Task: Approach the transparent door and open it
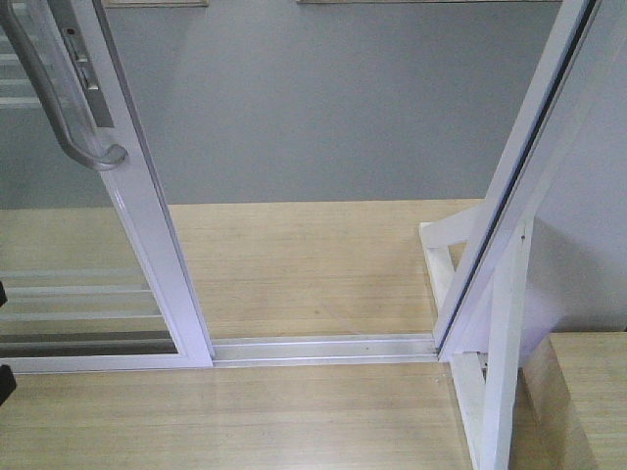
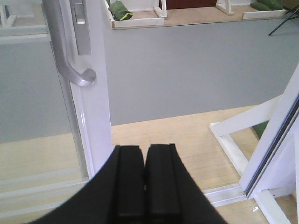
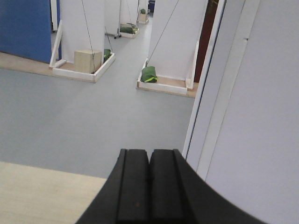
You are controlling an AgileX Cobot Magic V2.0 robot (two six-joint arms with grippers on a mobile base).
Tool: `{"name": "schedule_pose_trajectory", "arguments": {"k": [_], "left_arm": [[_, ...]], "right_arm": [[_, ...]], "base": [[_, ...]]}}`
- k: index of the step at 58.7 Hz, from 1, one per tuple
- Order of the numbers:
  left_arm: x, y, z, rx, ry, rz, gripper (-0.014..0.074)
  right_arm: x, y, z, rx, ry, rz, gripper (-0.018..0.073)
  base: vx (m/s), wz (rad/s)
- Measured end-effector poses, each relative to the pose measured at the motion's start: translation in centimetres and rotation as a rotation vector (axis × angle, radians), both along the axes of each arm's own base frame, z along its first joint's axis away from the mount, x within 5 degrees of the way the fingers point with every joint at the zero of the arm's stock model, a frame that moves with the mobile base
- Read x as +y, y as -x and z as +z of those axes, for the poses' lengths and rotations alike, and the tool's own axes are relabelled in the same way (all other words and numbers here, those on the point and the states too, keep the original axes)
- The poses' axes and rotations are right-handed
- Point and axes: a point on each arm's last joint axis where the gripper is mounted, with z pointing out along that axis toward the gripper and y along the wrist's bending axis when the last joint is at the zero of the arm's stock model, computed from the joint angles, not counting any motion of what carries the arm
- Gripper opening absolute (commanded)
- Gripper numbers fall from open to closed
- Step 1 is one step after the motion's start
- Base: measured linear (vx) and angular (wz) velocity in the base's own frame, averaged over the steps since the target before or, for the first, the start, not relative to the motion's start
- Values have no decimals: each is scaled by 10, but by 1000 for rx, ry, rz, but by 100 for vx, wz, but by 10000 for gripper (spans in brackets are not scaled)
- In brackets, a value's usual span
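Observation:
The transparent door stands at the left of the front view, slid aside so a wide gap lies between its white stile and the jamb on the right. Its curved grey pull handle sits high on the stile. In the left wrist view the same handle is above and left of my left gripper, which is shut and empty, well apart from it. My right gripper is shut and empty too, with the white jamb to its right.
A metal floor track crosses the doorway on the wooden floor. White bracing struts stand at the jamb's base on the right. Beyond lies grey floor with white stands, green bags and a cardboard box.

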Motion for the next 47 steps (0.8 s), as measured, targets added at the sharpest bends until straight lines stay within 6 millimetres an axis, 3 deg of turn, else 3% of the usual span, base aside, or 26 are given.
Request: {"name": "schedule_pose_trajectory", "arguments": {"k": [9,47], "left_arm": [[1,9,1,-54,9,-7,-8],[2,10,-2,-81,12,-7,-6]], "right_arm": [[1,12,-1,-25,-45,18,-2],[5,13,-7,43,-118,52,-2]], "base": [[0,0],[0,0]]}}
